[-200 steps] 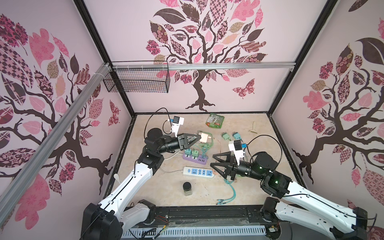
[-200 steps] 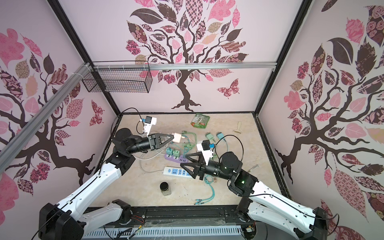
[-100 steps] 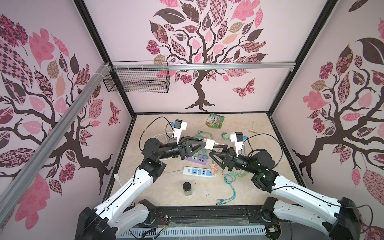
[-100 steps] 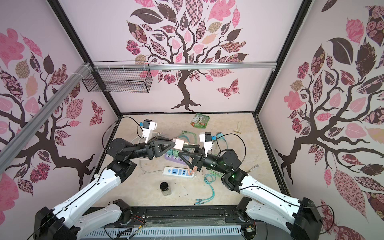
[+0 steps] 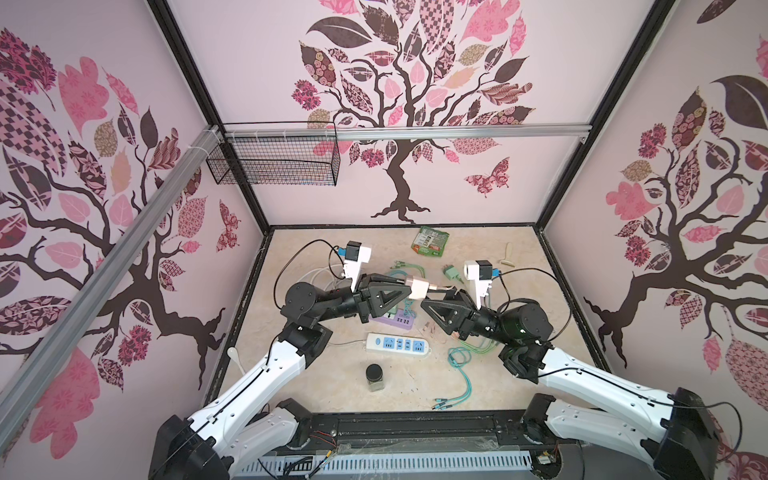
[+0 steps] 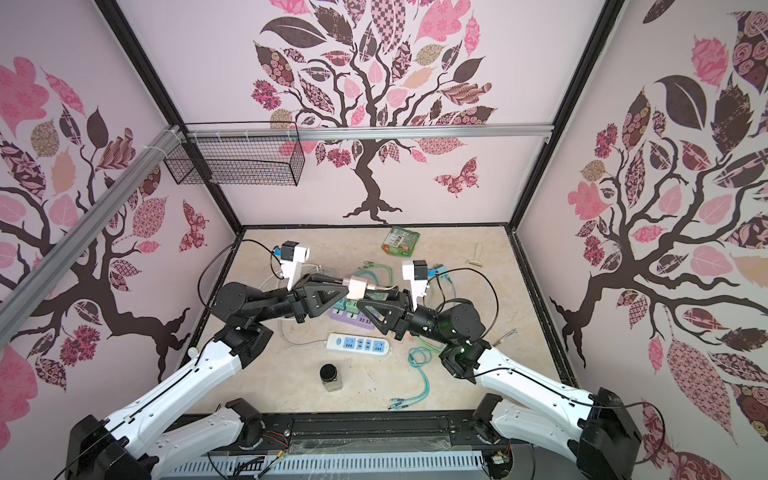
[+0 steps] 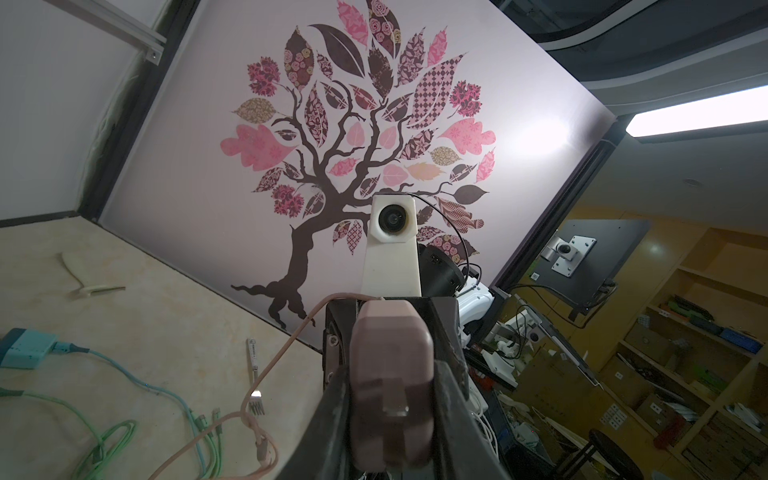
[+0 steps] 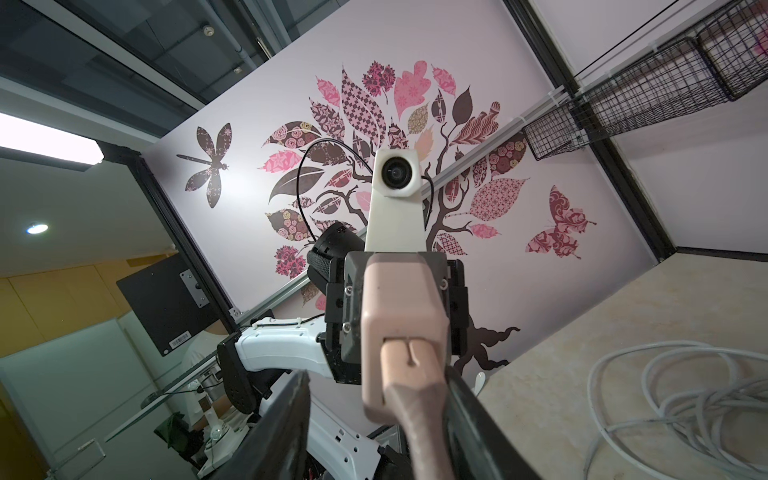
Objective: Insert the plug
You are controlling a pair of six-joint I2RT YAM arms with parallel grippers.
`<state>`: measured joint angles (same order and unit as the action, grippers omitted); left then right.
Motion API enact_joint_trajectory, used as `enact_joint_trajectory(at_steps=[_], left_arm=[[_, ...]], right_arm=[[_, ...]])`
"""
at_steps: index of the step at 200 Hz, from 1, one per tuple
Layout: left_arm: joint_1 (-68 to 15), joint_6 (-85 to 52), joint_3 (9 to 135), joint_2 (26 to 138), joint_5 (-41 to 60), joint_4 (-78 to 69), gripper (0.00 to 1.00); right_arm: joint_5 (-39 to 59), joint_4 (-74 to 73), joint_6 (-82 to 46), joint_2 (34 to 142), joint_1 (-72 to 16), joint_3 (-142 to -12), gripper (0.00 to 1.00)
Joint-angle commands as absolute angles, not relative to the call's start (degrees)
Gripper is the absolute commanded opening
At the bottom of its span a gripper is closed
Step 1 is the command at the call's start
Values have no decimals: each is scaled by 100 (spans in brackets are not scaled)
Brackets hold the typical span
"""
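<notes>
Above the table (image 5: 478, 249), left claw (image 5: 410, 289) clamps adapter (image 5: 419, 289); right wrist alone shows right claw (image 8: 378, 372) slack around plug (image 8: 409, 365).

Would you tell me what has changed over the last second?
The right gripper rose, its jaws narrowing around the pink cable plug. The left gripper brought the adapter to meet it, grip unchanged. The strip and jar stayed put.

The adapter (image 8: 401, 316) is smooth matt pink plastic. The basket (image 5: 274, 166) is black metal wire. The rail (image 5: 457, 132) is bare metal. The strip (image 5: 397, 345) is smooth white plastic.
</notes>
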<state>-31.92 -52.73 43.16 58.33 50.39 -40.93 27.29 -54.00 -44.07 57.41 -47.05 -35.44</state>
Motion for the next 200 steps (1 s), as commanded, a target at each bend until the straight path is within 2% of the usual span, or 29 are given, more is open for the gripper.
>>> enact_joint_trajectory(at_steps=[1,129,200], left_arm=[[-3238,-5309,4180,5725,5036,-4442,0],[-3296,-5185,4061,5627,4884,-4476,0],[-3309,-4995,4009,5514,4720,-4121,0]], right_arm=[[2811,-5859,-4557,5848,-4679,-3891,49],[2875,-6064,-4726,6213,-4683,-4109,37],[2754,-5892,-4577,6039,-4691,-4035,27]])
